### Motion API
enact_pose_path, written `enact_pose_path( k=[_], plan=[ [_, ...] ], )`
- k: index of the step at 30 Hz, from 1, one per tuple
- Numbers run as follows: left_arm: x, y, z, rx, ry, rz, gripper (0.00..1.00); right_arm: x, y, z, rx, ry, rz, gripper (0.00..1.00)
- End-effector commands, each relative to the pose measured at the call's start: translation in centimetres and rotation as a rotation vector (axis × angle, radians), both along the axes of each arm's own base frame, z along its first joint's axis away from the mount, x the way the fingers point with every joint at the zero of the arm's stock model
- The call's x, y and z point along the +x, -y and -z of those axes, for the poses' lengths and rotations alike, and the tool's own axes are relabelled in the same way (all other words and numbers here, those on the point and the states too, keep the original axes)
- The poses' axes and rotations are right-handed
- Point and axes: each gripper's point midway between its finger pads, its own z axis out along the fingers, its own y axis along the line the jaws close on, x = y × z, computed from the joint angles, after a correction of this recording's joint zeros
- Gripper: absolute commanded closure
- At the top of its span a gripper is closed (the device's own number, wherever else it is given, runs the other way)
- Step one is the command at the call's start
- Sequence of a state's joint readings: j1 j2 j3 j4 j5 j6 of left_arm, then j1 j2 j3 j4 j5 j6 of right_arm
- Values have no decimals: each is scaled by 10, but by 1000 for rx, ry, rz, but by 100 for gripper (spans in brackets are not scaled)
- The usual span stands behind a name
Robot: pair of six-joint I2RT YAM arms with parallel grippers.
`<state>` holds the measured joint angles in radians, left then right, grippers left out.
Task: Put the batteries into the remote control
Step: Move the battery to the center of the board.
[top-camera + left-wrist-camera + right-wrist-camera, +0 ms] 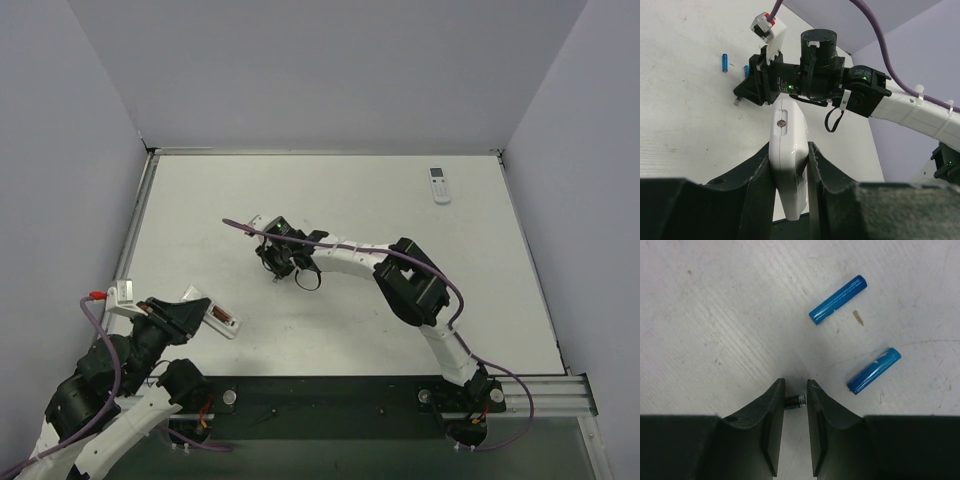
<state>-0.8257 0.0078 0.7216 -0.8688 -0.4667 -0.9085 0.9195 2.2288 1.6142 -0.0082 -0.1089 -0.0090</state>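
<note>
My left gripper (789,146) is shut on the remote control (787,130), a slim white body held edge-on above the table near its front left (222,320). Two blue batteries (837,300) (874,371) lie loose on the table just beyond my right gripper (796,385). That gripper (280,268) hangs low over the table's middle with its jaws a narrow gap apart. The end of a small dark cylinder with a silver cap (794,401) shows in the gap, touching the left finger (772,410) and just short of the right finger. The rest of it is hidden.
A second white remote (440,185) lies at the back right of the table (330,200). Grey walls close the left, back and right sides. The right arm (410,285) stretches across the middle of the table.
</note>
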Motion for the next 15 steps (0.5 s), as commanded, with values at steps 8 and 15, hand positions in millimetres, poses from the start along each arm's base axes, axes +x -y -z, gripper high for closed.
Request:
enact_pose_path(
  k=[8,15],
  plan=[
    [0,4,-12,-64,56,15,100,-41,35,-6,-62,-60,-20,80],
    [1,10,1,-41,49,38,100,-47,43,-15,-57,-55,-18,79]
  ],
)
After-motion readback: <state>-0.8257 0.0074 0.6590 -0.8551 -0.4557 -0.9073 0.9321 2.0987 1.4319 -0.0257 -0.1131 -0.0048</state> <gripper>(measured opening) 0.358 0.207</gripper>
